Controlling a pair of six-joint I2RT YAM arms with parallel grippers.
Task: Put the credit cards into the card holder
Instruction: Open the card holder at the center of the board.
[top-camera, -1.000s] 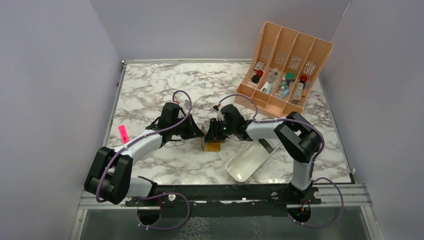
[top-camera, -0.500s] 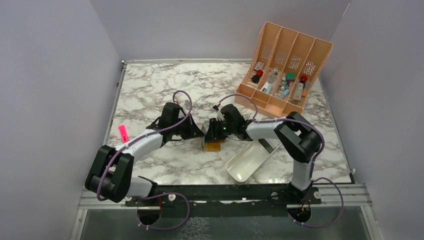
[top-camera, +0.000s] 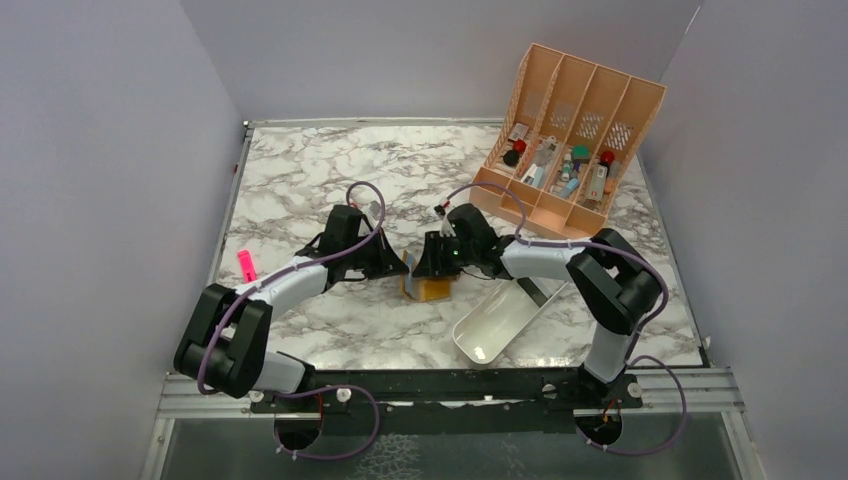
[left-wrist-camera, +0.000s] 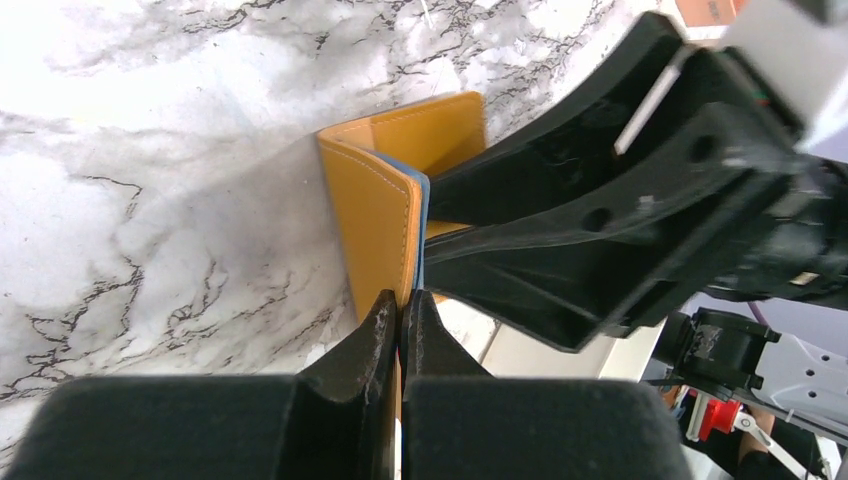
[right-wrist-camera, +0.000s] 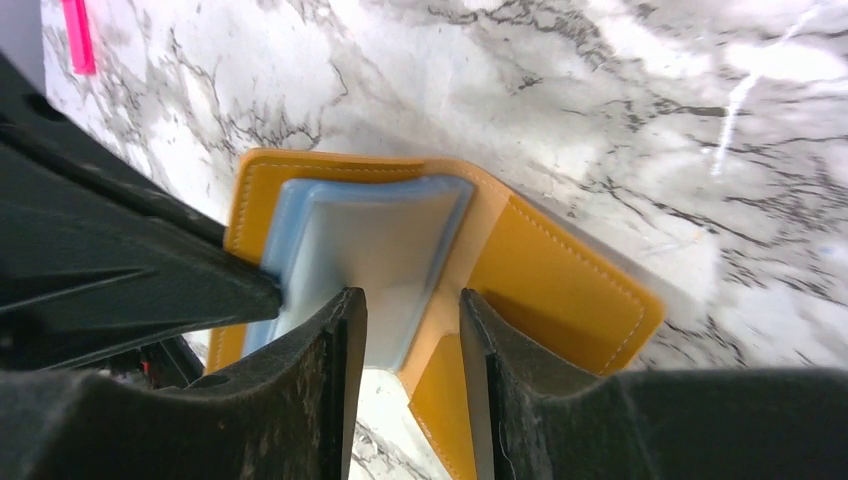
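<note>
Marble tabletop (top-camera: 300, 170): peach organiser (top-camera: 575, 110) at the far right corner, white tray (top-camera: 495, 325) by the near edge. At the centre, the mustard card holder (right-wrist-camera: 560, 280) stands half-open, pale blue plastic sleeves (right-wrist-camera: 370, 240) inside. The left gripper (left-wrist-camera: 400, 320) clamps its flap; the right gripper (right-wrist-camera: 412, 310), jaws partly apart, reaches between the sleeves and the other flap.

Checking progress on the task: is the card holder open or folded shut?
Open: the card holder has its flaps standing apart, with pale blue plastic sleeves between them and the left gripper pinching one flap.
</note>
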